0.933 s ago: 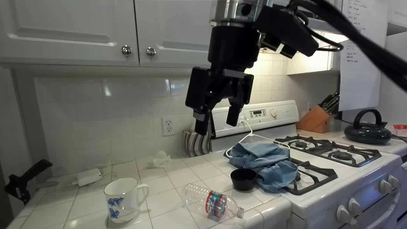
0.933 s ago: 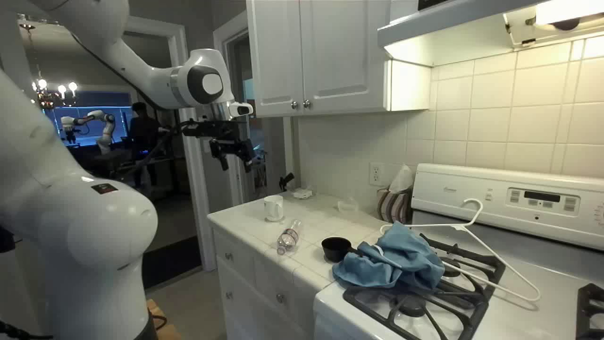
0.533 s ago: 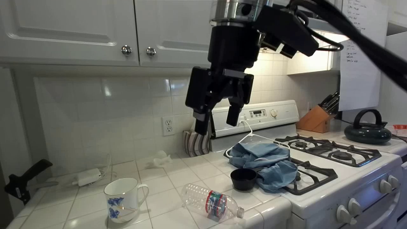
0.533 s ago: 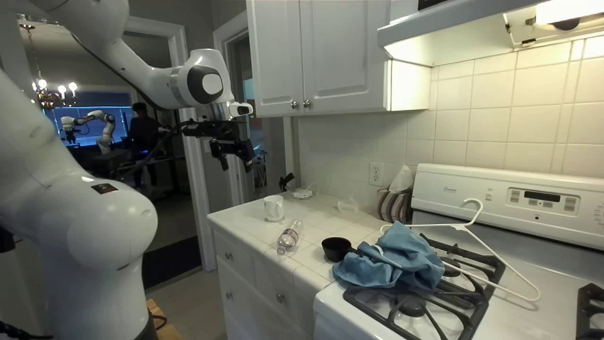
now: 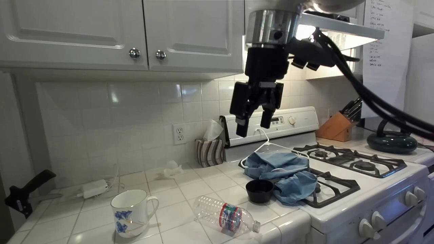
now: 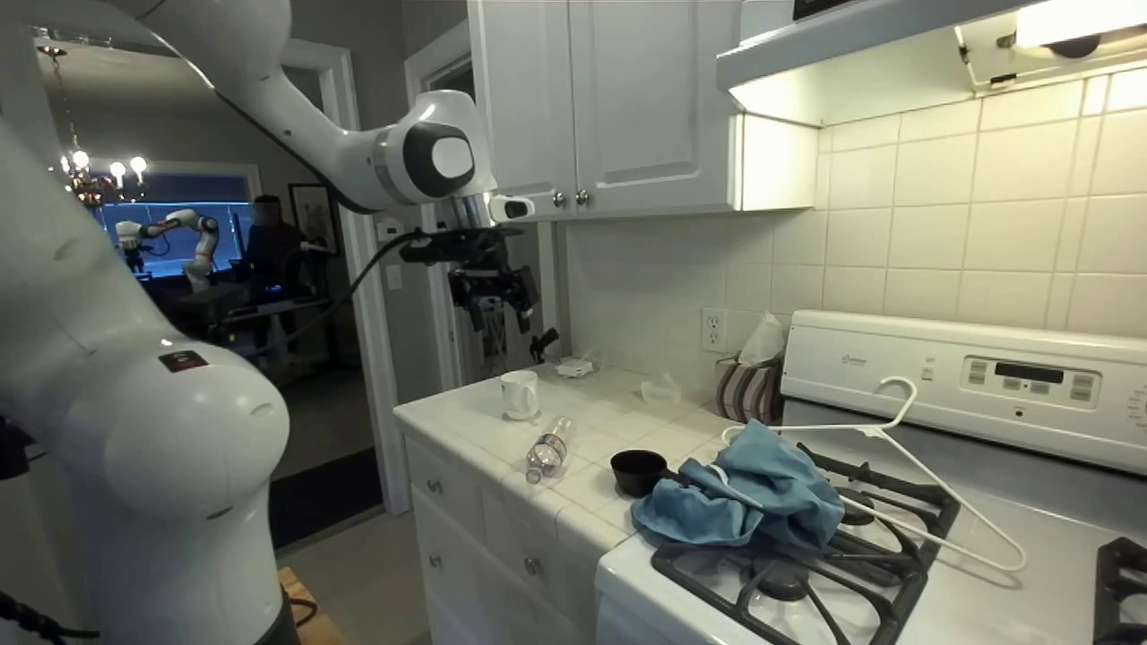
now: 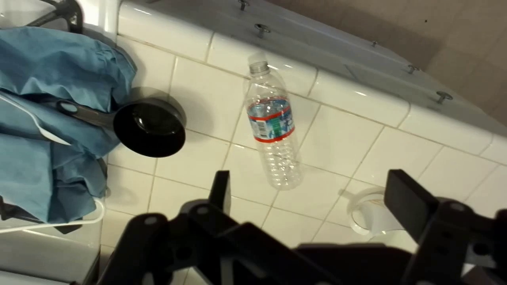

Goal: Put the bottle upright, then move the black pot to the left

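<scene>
The clear bottle lies on its side on the white tiled counter in both exterior views (image 5: 230,217) (image 6: 548,448). In the wrist view the bottle (image 7: 273,122) has a red and blue label, and its cap points to the counter's front edge. The small round black pot (image 5: 259,191) stands upright beside the stove; it also shows in an exterior view (image 6: 638,473) and the wrist view (image 7: 150,128). Its handle runs into a blue cloth that partly covers it. My gripper (image 5: 254,126) (image 6: 500,322) (image 7: 309,176) is open, empty and high above the counter, apart from everything.
A white mug with blue flowers (image 5: 130,213) stands upright near the bottle. The blue cloth (image 6: 753,493) and a white hanger (image 6: 883,430) lie over the stove's edge. A tissue box (image 5: 209,152) stands at the wall. Cabinets (image 5: 193,37) hang above the counter.
My arm and open gripper have moved to the right in both exterior views, and the gripper looks smaller in one of them. The bottle, the pot and the mug have not moved.
</scene>
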